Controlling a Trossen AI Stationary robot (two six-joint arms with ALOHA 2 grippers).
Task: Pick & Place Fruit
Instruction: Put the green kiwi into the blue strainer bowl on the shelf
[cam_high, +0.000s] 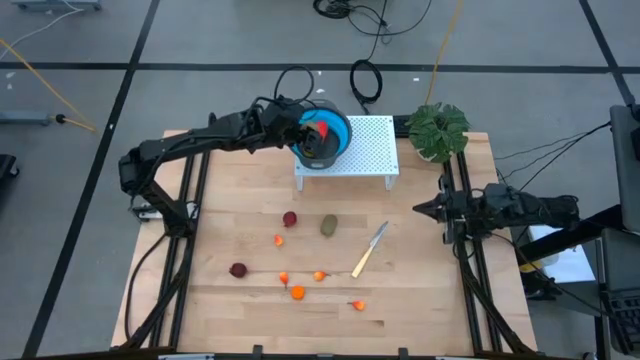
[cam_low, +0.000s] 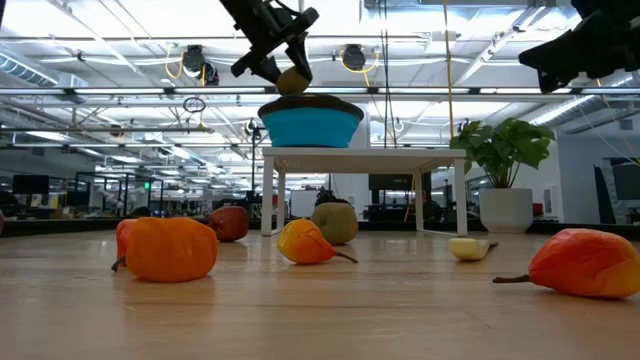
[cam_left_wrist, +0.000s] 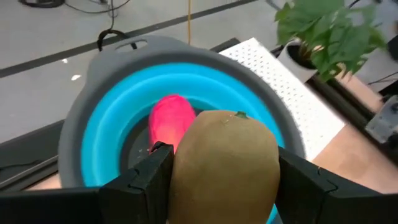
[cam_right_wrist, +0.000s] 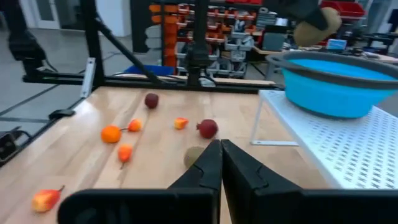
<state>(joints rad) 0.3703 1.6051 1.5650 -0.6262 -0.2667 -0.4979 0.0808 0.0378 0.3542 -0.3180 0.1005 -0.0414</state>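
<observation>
Left gripper (cam_left_wrist: 224, 180): we pinch a brown-green oval fruit (cam_left_wrist: 224, 165) above the blue bowl (cam_left_wrist: 99, 130).
Right gripper (cam_right_wrist: 219, 163): pressed together, waiting at the table's right.
Risk: a release off-centre could bounce our fruit off the pinkish-red fruit (cam_left_wrist: 169, 121) and over the rim.
</observation>
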